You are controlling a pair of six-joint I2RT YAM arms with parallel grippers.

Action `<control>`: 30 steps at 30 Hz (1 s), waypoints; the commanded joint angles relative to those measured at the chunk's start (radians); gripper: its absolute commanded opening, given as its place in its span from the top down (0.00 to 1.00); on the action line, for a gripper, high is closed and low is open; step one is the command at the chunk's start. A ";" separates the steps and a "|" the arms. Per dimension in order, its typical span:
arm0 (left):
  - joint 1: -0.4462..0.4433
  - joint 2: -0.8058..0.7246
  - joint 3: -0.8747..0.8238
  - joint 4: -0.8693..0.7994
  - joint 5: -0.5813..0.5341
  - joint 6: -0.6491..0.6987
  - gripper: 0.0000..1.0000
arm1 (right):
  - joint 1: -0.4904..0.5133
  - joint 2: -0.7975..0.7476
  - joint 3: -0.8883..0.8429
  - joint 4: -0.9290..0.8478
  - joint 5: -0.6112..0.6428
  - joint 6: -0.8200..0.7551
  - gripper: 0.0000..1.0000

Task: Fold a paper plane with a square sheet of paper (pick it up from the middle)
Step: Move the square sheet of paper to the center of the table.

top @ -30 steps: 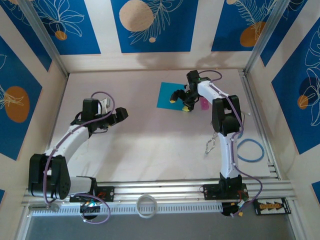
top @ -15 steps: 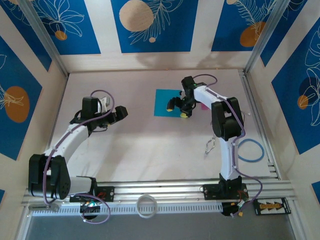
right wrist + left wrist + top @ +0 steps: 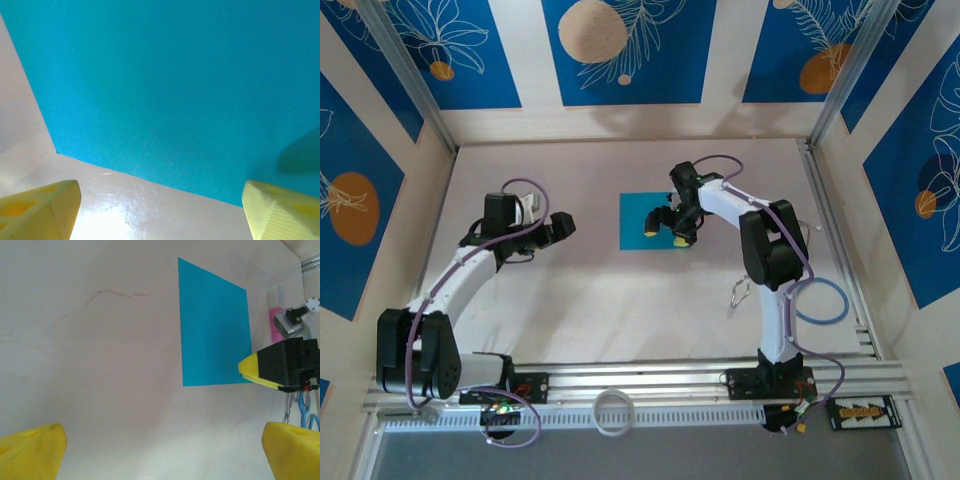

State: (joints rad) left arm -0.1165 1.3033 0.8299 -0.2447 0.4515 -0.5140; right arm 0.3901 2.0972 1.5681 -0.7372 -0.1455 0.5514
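**Folding not begun: sheet flat, 0 creases**

Nearest, the left gripper (image 3: 557, 229) hangs over bare table (image 3: 620, 300), jaws spread wide, holding nothing. To its right, the right gripper (image 3: 666, 235) stands open over the near edge of the square sheet of paper (image 3: 636, 215), gripping nothing; contact cannot be judged. The sheet lies flat mid-table, uncreased. As I judge it, the pickup from the middle and every fold remain.

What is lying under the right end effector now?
The square sheet of paper, flat on the table, lies under the open right end effector. The right arm covers the sheet's right edge from above, and whatever is beneath the sheet is hidden.
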 commanded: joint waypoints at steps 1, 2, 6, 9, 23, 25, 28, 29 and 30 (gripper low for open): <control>-0.009 -0.016 0.026 -0.023 -0.004 0.026 0.00 | -0.018 -0.007 0.064 -0.005 0.006 0.026 0.15; -0.008 -0.017 0.025 -0.026 -0.005 0.028 0.00 | -0.023 0.003 0.076 -0.003 0.004 0.032 0.15; -0.009 -0.029 0.021 -0.036 -0.016 0.033 0.00 | -0.048 0.071 0.127 0.009 -0.030 0.042 0.15; -0.009 -0.041 0.036 -0.083 -0.087 0.066 0.00 | -0.057 0.130 0.172 -0.009 -0.045 0.048 0.16; -0.006 -0.034 0.086 -0.146 -0.121 0.088 0.00 | -0.033 0.002 -0.169 0.115 -0.048 0.155 0.15; -0.008 -0.021 0.092 -0.143 -0.100 0.084 0.00 | -0.011 -0.030 -0.227 0.135 -0.041 0.179 0.15; -0.009 0.002 0.106 -0.146 -0.092 0.077 0.00 | 0.033 -0.076 -0.309 0.160 -0.017 0.234 0.15; -0.009 0.008 0.106 -0.143 -0.088 0.076 0.00 | 0.049 -0.088 -0.334 0.172 -0.013 0.260 0.15; -0.009 0.013 0.107 -0.139 -0.081 0.073 0.00 | 0.070 -0.098 -0.356 0.169 0.000 0.296 0.15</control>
State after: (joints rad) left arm -0.1165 1.2987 0.9031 -0.3824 0.3351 -0.4366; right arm 0.4023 1.9743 1.3033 -0.4980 -0.1757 0.7380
